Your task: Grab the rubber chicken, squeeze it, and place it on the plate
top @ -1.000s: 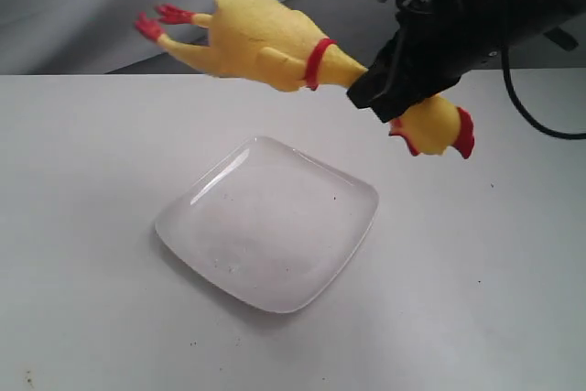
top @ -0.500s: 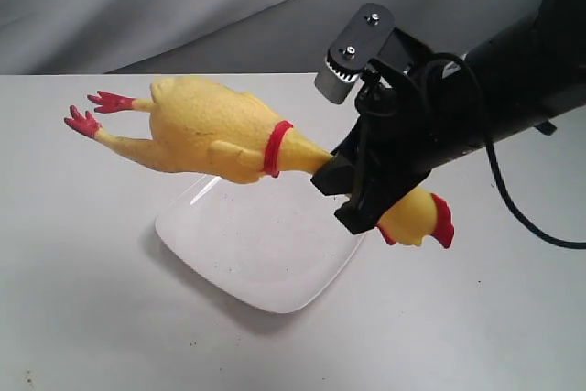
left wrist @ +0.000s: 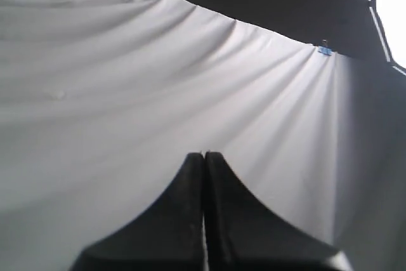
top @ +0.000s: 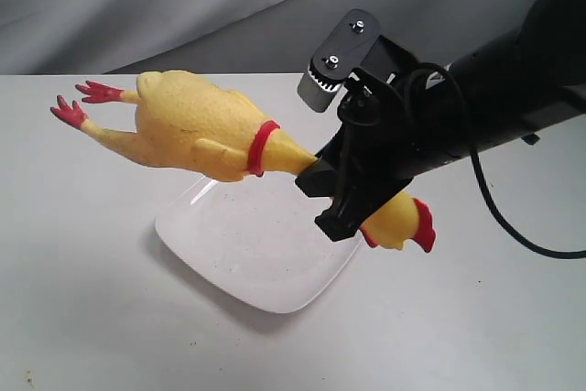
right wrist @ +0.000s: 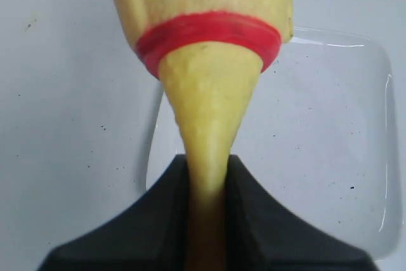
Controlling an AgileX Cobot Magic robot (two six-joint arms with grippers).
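Yellow rubber chicken [top: 192, 124] hangs over the plate [top: 229, 249], your right gripper [right wrist: 208, 179] clamped on its neck; feet and head overshoot the plate's edges. Bare tabletop [top: 82, 318] rings the plate; your left gripper [left wrist: 204, 172] is closed together.

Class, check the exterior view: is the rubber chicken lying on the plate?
No, the rubber chicken hangs above the plate, its neck clamped in the right tool.

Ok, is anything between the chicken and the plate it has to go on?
Nothing visible. The rubber chicken hangs by its neck from the right gripper, partly over the plate, with only open space between them.
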